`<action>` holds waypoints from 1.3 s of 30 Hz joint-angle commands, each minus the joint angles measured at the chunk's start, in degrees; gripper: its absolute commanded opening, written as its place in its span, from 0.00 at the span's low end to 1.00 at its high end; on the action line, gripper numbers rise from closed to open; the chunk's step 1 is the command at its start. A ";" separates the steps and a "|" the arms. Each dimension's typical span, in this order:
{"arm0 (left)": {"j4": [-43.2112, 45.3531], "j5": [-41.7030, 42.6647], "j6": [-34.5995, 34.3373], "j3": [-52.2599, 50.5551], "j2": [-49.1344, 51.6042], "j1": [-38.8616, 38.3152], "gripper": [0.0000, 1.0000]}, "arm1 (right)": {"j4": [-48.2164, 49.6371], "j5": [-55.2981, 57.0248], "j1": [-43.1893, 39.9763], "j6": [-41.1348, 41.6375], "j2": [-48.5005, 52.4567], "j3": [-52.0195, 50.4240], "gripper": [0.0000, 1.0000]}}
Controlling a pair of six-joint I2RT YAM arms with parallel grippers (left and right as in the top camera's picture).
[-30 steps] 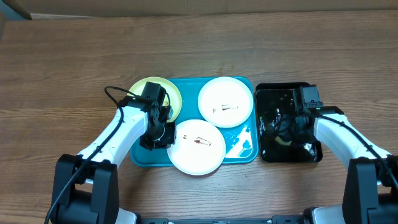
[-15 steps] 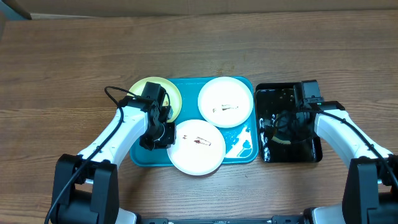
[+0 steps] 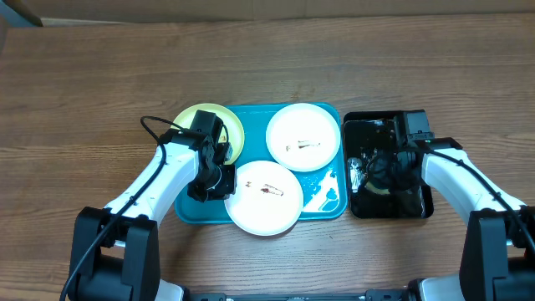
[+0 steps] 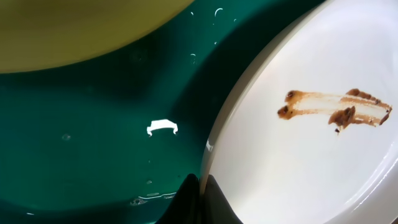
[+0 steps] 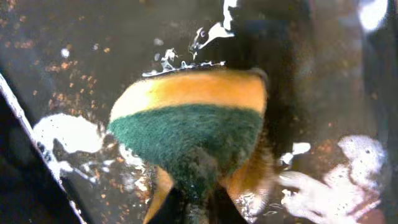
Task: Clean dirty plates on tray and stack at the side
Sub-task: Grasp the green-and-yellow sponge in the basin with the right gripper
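The teal-blue tray holds two white plates with brown smears, one at the front and one at the back right. A pale yellow-green plate lies over the tray's back left corner. My left gripper is shut on the front white plate's left rim. My right gripper is shut on a yellow and green sponge inside the black tub, over foamy water.
The black tub stands right of the tray and holds dark water with foam. Wet droplets lie on the tray floor. Bare wooden table surrounds everything.
My right gripper has stayed almost in place inside the black tub with the sponge. The left arm and the plates have not moved.
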 commanded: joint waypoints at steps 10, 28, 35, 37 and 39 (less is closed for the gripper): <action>0.02 0.52 -0.39 1.18 0.59 -0.37 0.04 | -2.73 -2.91 0.26 0.26 -0.98 2.97 0.04; 0.96 0.50 -0.35 0.79 0.61 -0.37 0.04 | -13.33 -4.09 0.26 0.26 -6.99 9.68 0.04; 1.11 0.50 -0.37 0.20 0.61 -0.37 0.04 | -14.53 -4.61 0.28 0.20 -6.99 9.70 0.04; 1.11 0.52 -0.37 0.09 0.61 -0.37 0.04 | -14.71 -6.05 0.28 -0.85 -6.99 9.68 0.04; 1.11 0.52 -0.37 0.00 0.61 -0.37 0.04 | -14.73 -6.71 0.28 -1.44 -6.99 9.70 0.04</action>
